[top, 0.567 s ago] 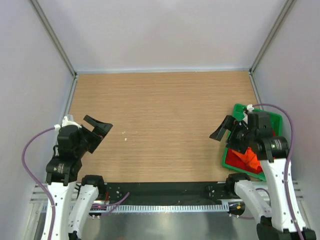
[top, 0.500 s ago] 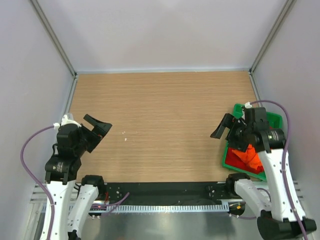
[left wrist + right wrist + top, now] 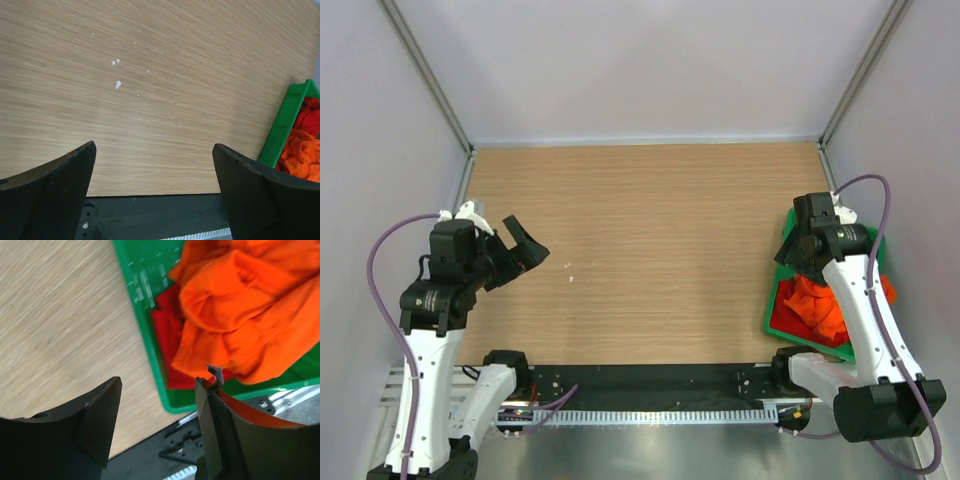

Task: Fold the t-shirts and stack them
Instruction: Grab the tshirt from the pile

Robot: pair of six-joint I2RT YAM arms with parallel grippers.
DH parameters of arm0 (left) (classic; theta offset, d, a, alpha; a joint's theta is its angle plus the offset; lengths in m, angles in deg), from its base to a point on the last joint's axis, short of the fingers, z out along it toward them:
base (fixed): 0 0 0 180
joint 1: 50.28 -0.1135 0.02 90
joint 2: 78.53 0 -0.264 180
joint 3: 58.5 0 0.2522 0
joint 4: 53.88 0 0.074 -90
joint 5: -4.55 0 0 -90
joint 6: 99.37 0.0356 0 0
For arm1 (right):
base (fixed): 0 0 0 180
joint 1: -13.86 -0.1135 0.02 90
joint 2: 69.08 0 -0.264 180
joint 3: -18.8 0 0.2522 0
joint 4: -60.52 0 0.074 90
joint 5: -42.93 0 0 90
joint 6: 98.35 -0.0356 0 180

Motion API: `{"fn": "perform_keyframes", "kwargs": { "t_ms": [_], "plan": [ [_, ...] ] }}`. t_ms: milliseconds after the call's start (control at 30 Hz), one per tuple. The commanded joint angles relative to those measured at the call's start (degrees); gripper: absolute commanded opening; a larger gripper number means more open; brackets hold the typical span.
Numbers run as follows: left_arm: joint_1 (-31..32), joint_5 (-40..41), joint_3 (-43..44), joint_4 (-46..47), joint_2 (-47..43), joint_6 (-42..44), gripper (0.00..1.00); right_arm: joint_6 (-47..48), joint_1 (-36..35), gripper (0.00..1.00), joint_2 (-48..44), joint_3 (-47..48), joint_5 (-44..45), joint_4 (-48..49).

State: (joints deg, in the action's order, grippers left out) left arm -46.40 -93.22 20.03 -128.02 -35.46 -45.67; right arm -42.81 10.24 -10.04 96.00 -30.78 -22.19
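Over at the right edge of the table (image 3: 650, 220), both t-shirts lie crumpled in the green tray (image 3: 769, 318), so by my reading you have nothing finished yet. No shirt is spread on the wood, none is folded, and no stack is begun. The orange t-shirt (image 3: 240, 305) is bunched on top and fills most of the tray. The red t-shirt (image 3: 167, 325) shows beneath it along the tray's table-side wall.

Your right gripper (image 3: 160, 381) hangs over the tray's near corner, just beside the orange cloth. Its jaws stand partly apart with nothing between them, so no grasp is made. Your left gripper (image 3: 154, 146) hovers over bare wood at the left, well apart from the tray, spread fully wide and empty.

What is left is everything: lifting a shirt out, laying it flat, folding it, repeating with the other, then stacking.

You can count one orange shirt, one red shirt, one tray and two grippers. Whether more cloth hides under the pile, you cannot tell.
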Motion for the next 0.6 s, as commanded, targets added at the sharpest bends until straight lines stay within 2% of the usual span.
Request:
{"fn": "perform_keyframes", "kwargs": {
  "t_ms": [0,133,233,467,567],
  "plan": [
    [-0.1,-4.18,1.58,1.49,-0.19,5.18,1.0,-2.9,0.54,0.67,2.73,-0.77,16.0,2.68],
    [2.09,-2.43,5.18,1.41,2.19,7.98,1.0,2.19,2.91,0.67,5.02,-4.46,18.86,11.09],
    [4.2,-0.85,8.34,0.44,3.51,10.01,1.0,1.68,6.86,0.67,9.48,-6.66,19.21,14.1],
    [5.96,1.7,8.97,-1.32,2.99,12.91,1.0,2.02,8.27,0.64,18.54,-8.51,14.58,21.74],
    [5.96,1.44,8.88,-1.67,2.9,12.83,1.0,2.99,8.28,0.6,20.49,-7.63,12.01,22.98]
  ]
}}
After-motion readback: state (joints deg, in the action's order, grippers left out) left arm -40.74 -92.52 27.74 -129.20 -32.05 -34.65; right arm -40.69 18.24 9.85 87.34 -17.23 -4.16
